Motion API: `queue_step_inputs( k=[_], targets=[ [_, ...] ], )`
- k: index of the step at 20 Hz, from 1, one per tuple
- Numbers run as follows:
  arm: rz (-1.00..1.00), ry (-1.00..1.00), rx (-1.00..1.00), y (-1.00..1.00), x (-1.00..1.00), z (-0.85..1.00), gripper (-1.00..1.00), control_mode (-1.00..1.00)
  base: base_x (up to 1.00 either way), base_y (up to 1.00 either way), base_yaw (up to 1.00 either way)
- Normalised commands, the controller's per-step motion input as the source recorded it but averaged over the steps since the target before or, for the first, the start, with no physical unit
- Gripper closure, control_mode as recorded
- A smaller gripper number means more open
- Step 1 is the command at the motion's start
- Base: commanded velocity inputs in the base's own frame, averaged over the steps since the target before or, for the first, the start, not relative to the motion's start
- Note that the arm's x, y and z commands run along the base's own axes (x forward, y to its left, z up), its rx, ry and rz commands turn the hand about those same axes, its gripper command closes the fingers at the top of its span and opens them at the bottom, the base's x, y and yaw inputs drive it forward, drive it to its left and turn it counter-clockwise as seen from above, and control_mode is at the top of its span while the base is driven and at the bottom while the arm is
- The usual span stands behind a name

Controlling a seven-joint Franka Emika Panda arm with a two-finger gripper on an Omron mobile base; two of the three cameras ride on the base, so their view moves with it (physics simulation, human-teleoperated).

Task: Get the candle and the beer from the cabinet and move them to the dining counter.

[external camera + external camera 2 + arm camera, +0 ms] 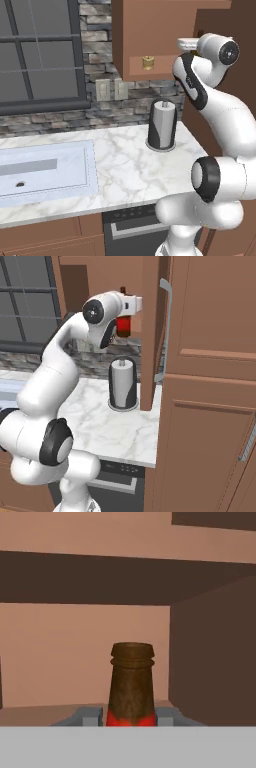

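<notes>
My gripper (131, 717) reaches into the open brown wall cabinet (150, 30) and is shut on the beer (131, 682), a dark brown bottle with a red label. Grey fingers (89, 716) press the label from both sides. In the right base view the beer (122, 326) hangs at the hand beside the open cabinet door (150, 331) with its silver bar handle (166, 331). The candle (147, 62), a tiny gold-tan cylinder, stands on the cabinet's lower shelf, left of my wrist. The dining counter is out of view.
A paper towel roll (162, 125) stands on the marble counter (125, 170) right below the cabinet. A sink (45, 172) lies to the left under a window. Tall brown cabinet fronts (210, 406) close off the right side.
</notes>
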Motion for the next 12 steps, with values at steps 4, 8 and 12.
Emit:
queue_step_inputs(
  k=[4,8,12],
  targets=[
    [0.0,0.03,0.0,0.37,-0.92,0.14,1.0,-1.0,0.0,0.0,0.0],
    [0.0,0.1,0.0,0.34,-0.91,0.16,1.0,-1.0,0.0,0.0,0.0],
    [0.0,0.13,0.0,0.28,-0.88,0.11,1.0,-1.0,0.0,0.0,0.0]
  ],
)
